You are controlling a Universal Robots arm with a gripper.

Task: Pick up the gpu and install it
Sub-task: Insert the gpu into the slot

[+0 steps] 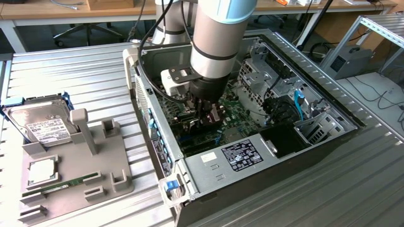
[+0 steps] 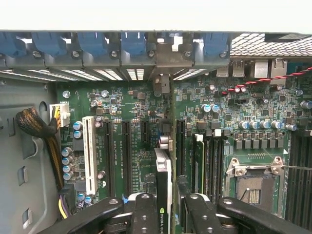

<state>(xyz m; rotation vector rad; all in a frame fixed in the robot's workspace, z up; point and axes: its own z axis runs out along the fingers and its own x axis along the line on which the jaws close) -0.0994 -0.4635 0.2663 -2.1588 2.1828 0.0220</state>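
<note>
Gripping the gpu (image 2: 164, 187) edge-on over the motherboard (image 2: 136, 126), tool (image 2: 164, 214) clamps its top edge; stiff, light, fragile card.

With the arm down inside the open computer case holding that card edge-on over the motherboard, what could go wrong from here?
1. The end effector grips the thin black graphics card only at its top edge; it may tilt and miss a black expansion slot.
2. Several parallel slots lie close together, so it could seat in the wrong one.
3. The card's silvery bracket end might catch on the case's rear wall with blue clips.
</note>
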